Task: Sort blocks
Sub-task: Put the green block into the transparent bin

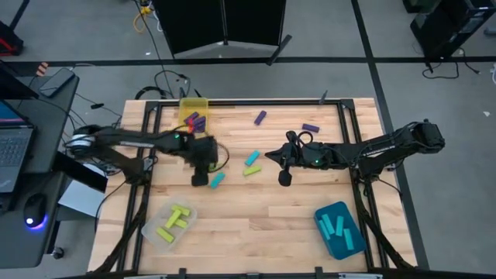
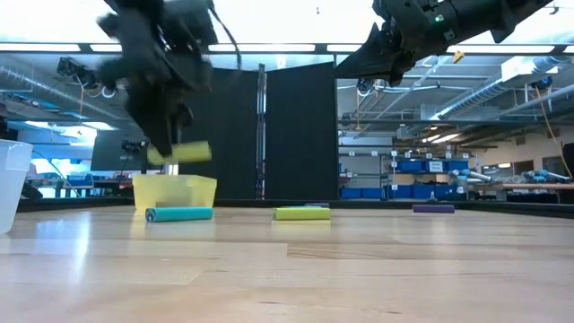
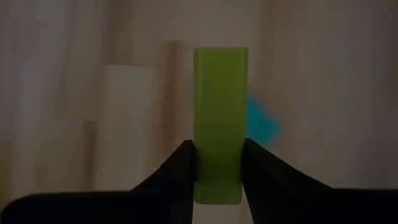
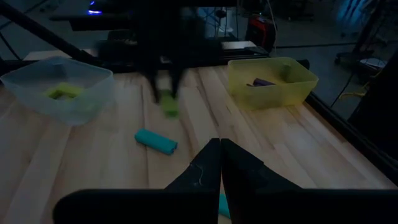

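1. Left gripper point(image 3: 217, 163) has its fingers clamped on a yellow-green block point(image 3: 219, 118), pinching it at one end; the rest of the bar sticks out past the fingertips.
2. In the low view that same block point(image 2: 180, 152) hangs clear of the table, a little left of centre, up above the yellow bin point(image 2: 175, 191).
3. From above, the left gripper point(image 1: 201, 177) sits left of centre in the frame, with a cyan block point(image 1: 216, 180) just beside it on the wood.
4. Right gripper point(image 4: 220, 163) is up in the air with its fingers pressed together and nothing between them; in the high view it waits right of centre point(image 1: 284, 177).
5. Loose blocks on the table in the high view: another cyan block point(image 1: 253, 158) and a yellow-green one point(image 1: 251, 171) near the middle, and two purple blocks point(image 1: 260, 118) toward the upper middle, the second point(image 1: 311, 128) further right.
6. Yellow bin point(image 1: 194, 106) at the upper left of the table holds purple blocks.
7. Clear bin point(image 1: 154, 232) at the lower left holds yellow-green blocks.
8. Teal bin point(image 1: 341, 247) at the lower right holds cyan blocks.
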Action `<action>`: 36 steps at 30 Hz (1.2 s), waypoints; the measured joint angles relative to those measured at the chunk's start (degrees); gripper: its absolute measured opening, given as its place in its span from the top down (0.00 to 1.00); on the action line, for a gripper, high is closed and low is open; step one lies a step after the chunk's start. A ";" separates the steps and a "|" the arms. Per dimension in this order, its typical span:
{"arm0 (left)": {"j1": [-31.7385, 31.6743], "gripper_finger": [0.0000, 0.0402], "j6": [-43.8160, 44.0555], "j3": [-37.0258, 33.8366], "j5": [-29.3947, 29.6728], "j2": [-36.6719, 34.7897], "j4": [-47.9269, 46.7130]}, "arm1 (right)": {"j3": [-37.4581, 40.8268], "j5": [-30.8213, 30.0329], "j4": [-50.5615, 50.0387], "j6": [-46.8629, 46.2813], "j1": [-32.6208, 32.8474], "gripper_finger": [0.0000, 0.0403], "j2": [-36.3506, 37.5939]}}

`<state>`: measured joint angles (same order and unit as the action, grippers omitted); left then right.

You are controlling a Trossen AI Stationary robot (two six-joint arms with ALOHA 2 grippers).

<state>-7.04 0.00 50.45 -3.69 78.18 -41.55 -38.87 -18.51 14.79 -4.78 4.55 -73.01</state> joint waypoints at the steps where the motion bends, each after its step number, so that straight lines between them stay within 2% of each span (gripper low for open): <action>1: 2.10 0.74 2.91 -0.29 0.07 -2.14 -0.14 | 0.00 -0.02 0.06 0.01 0.00 0.94 0.00; 4: 9.42 0.74 12.56 -0.32 2.13 -7.68 -2.84 | 0.00 0.01 0.11 0.18 0.00 0.94 0.00; 10: 27.18 0.74 36.47 -0.35 6.10 -13.53 -10.93 | 0.00 0.43 0.07 0.35 -0.19 0.94 0.00; 16: 47.05 0.74 63.81 -0.35 8.81 -13.57 -12.00 | 0.00 1.98 0.12 2.65 -1.12 0.94 0.00; 20: 56.95 0.74 79.37 -0.35 12.49 -11.44 -11.93 | 0.00 5.24 0.59 3.04 -2.91 0.94 0.00; 24: 61.78 0.74 87.74 -0.35 12.75 -7.61 -11.53 | 0.00 6.67 0.57 3.90 -4.31 0.94 0.00; 28: 63.37 0.74 91.30 -0.35 10.19 -3.25 -9.98 | 0.00 7.89 0.57 4.64 -5.81 0.95 0.00; 36: 64.98 0.74 95.34 -5.32 10.54 0.68 2.41 | 0.00 10.79 1.44 4.99 -8.11 0.96 0.00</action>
<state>57.94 95.34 45.13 6.85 78.86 -39.13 -38.87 -7.72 16.23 0.21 -3.56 -73.01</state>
